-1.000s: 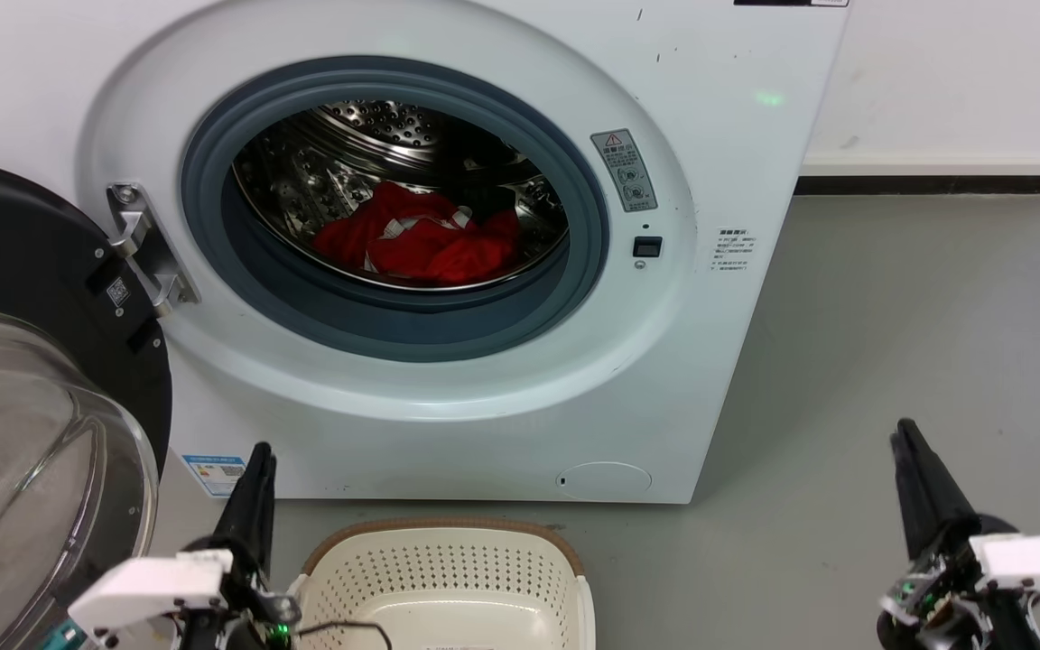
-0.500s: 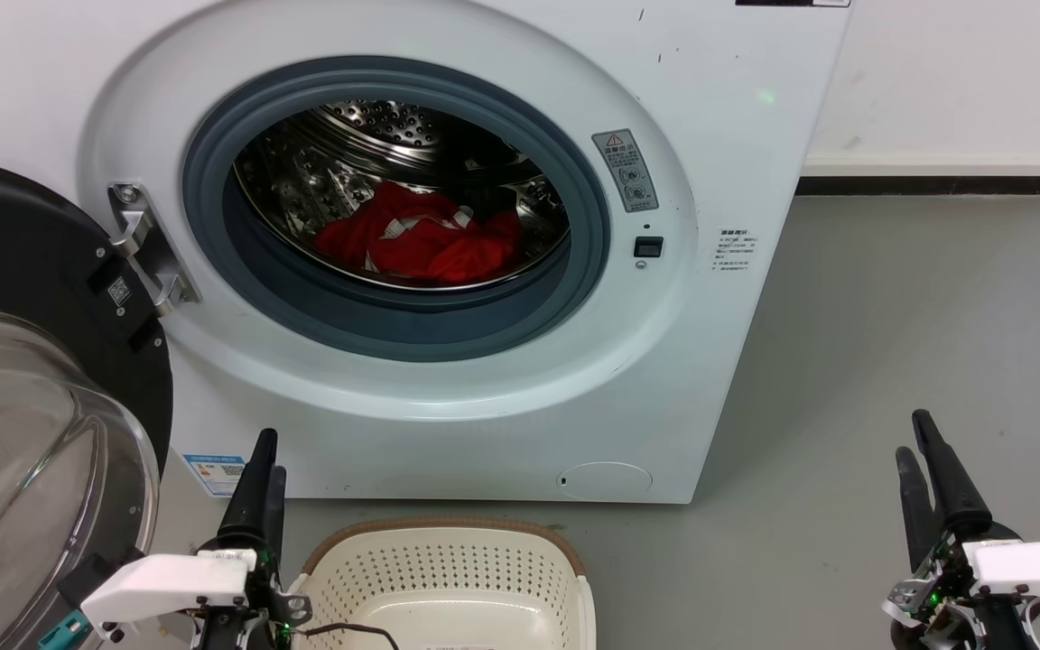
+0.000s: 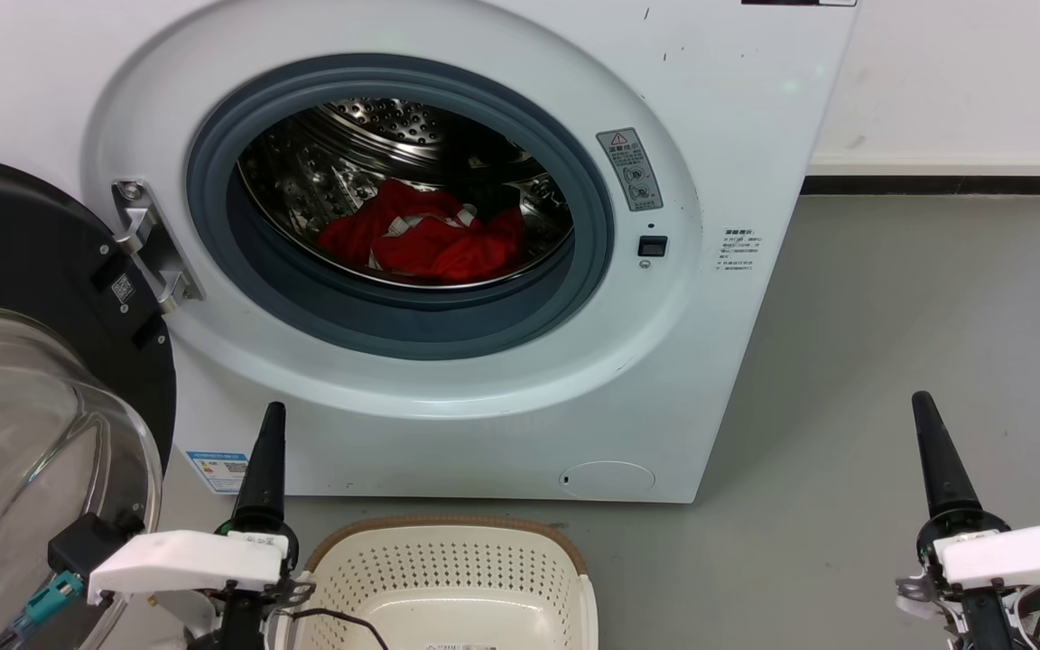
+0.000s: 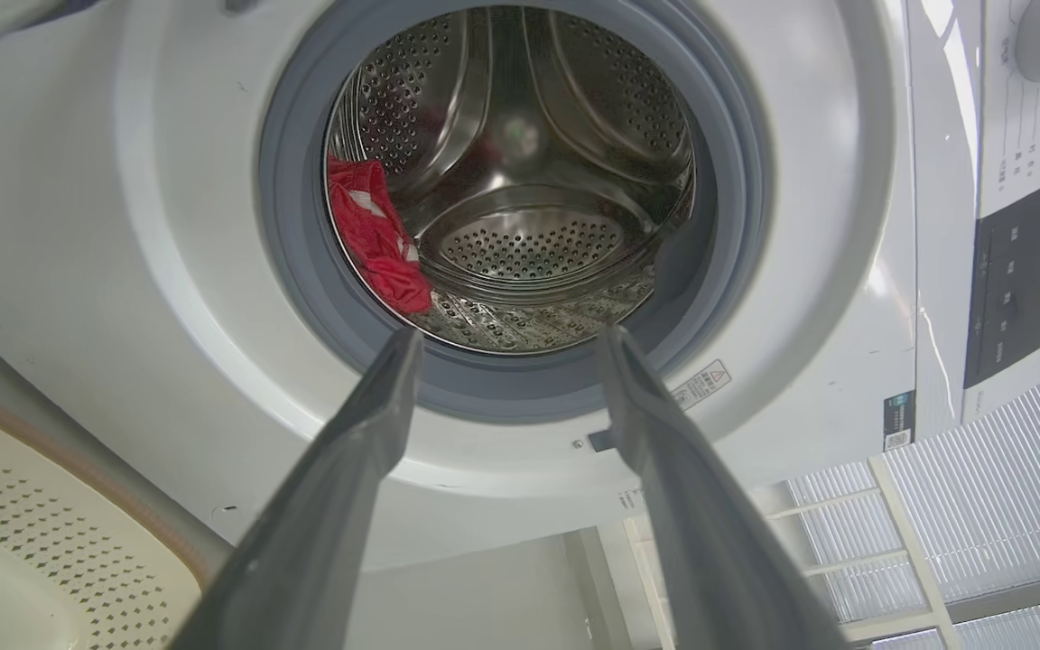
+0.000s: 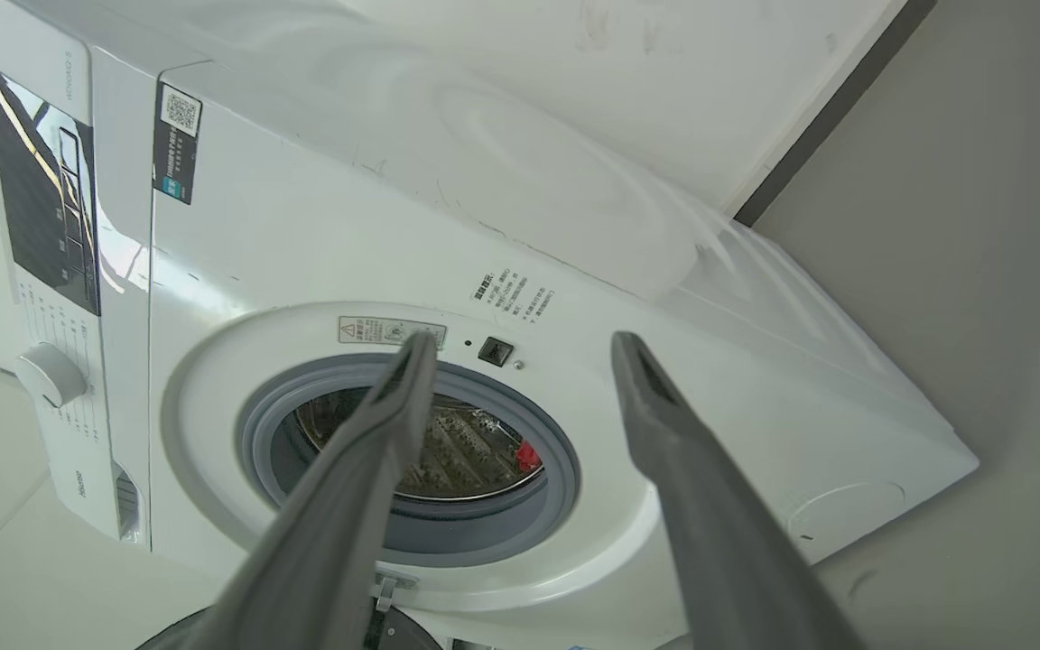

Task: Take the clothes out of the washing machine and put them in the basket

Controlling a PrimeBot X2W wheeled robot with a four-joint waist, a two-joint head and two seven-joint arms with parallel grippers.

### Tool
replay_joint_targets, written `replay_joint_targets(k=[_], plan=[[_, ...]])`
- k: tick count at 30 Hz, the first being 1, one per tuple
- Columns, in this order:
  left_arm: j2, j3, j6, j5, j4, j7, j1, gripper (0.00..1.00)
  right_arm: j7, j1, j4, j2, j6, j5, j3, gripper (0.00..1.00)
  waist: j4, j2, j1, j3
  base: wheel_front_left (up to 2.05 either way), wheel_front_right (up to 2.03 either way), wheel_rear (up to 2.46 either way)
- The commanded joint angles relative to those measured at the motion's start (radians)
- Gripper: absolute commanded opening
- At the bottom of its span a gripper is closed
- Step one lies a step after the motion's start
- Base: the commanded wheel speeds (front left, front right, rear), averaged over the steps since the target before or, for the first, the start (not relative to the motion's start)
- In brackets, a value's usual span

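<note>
We see a smooth grey floor [image 3: 890,343] carrying everything here; the white washing machine [image 3: 448,442] stands directly on it, its base meeting the grey along a straight edge; just in front of the machine, the cream basket [image 3: 448,525] with its brown rim sits on the same floor, near the machine but apart from it; to the machine's right the floor runs back to a dark skirting strip [image 3: 935,185] beneath a white wall [image 3: 953,72].

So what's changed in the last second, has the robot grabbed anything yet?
The left gripper and right gripper both rose a little toward the washing machine, fingers apart, gripping nothing. The clothes still lie in the drum; the basket and open door stayed put.
</note>
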Motion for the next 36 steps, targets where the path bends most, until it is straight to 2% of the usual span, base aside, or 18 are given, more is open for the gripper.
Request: replay_joint_targets(k=[1, 18, 36], plan=[[0.003, -0.005, -0.002, 0.046, -0.023, -0.012, -0.032, 1.00, -0.012, -0.005, -0.031, -0.004, 0.000, -0.052, 0.003, 1.00, 0.000, 0.0000, 0.0000, 0.000, 0.00, 0.00, 0.00], [0.013, -0.031, -0.002, 0.379, -0.043, -0.072, -0.041, 1.00, -0.072, 0.023, -0.075, -0.004, 0.000, -0.464, 0.017, 1.00, 0.005, 0.0000, 0.0000, 0.000, 0.00, 0.00, 0.00], [0.021, -0.032, -0.003, 0.643, -0.026, -0.125, -0.052, 1.00, -0.127, 0.033, -0.041, -0.004, 0.000, -0.770, 0.002, 1.00, 0.008, 0.0000, 0.0000, 0.000, 0.00, 0.00, 0.00]])
